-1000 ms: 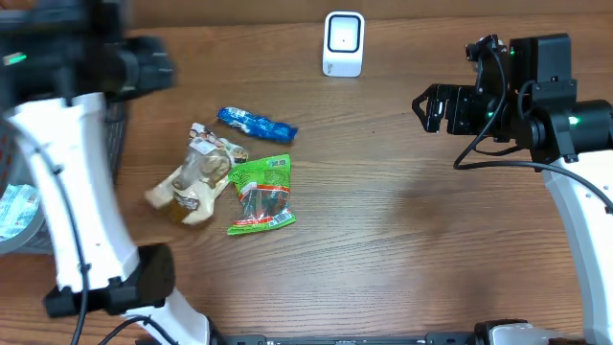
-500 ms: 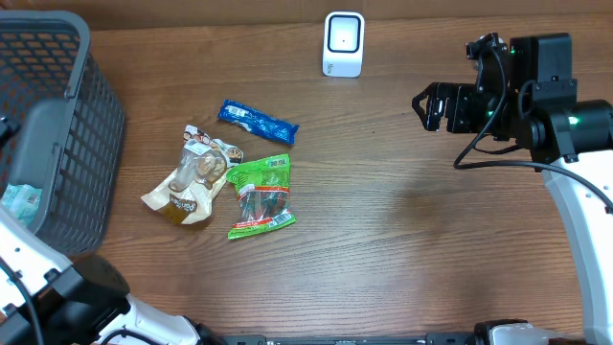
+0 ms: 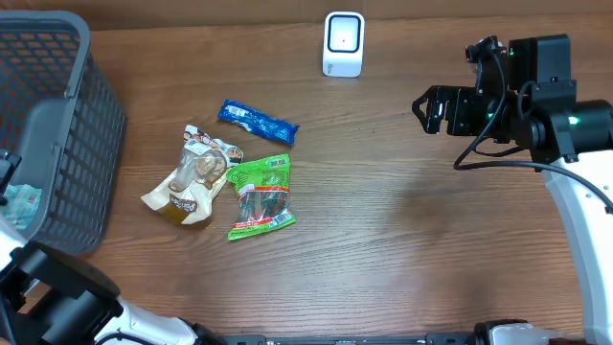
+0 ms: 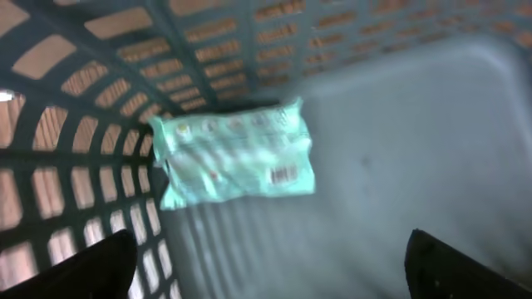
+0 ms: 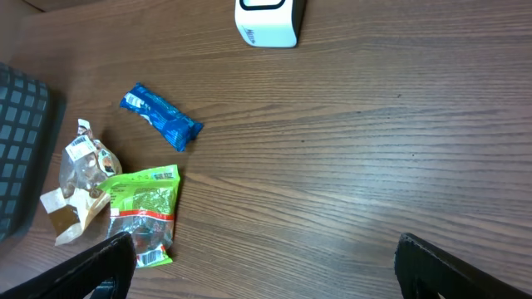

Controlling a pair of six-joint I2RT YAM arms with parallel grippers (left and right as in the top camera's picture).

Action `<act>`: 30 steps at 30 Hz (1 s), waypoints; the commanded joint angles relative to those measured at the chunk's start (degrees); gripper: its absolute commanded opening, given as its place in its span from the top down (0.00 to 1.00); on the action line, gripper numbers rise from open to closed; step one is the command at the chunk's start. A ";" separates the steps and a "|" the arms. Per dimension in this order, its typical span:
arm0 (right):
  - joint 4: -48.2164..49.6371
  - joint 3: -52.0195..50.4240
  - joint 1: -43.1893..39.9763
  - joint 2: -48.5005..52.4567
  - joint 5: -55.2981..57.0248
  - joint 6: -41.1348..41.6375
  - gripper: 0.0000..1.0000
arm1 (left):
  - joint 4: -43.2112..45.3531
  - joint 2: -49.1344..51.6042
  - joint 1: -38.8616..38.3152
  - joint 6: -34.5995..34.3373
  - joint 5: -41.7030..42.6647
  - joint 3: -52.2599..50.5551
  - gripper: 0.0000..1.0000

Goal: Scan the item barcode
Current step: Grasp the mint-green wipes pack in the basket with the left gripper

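The left claw (image 4: pixel 270 264) is spread wide with nothing between its two dark fingertips, which show only at the lower corners of its wrist view. It hangs inside a grey plastic mesh basket (image 4: pixel 83 100). Just ahead of it and slightly left, a pale mint-green flat packet (image 4: pixel 235 153) lies on the basket floor against the slatted wall. The view is blurred, but a small mark near the packet's lower right corner looks like a barcode.

The right claw (image 5: pixel 266 270) is also spread wide and empty, held above the brown wooden surface (image 5: pixel 374 149). Ahead of it to the left lies a bright green snack packet (image 5: pixel 143 212) with a barcode at its near end. Touching that packet's left side is a crumpled clear and tan bag (image 5: pixel 79 187). Farther ahead lies a blue foil-wrapped bar (image 5: pixel 160 117), apart from both. Farthest ahead stands a white box-shaped barcode scanner (image 5: pixel 267 22), well apart from every item.
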 commanded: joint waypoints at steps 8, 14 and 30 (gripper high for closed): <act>-0.68 1.57 0.28 -0.13 -0.35 -0.02 0.00 | 13.42 8.44 0.00 2.45 -2.36 -9.16 0.01; -1.66 1.57 0.28 -0.13 -0.37 0.22 0.00 | 14.19 14.23 0.00 3.93 -2.49 -9.16 0.03; -1.60 1.57 0.28 -0.13 -0.59 0.22 0.00 | 9.11 15.41 -0.04 3.96 8.59 -6.14 0.96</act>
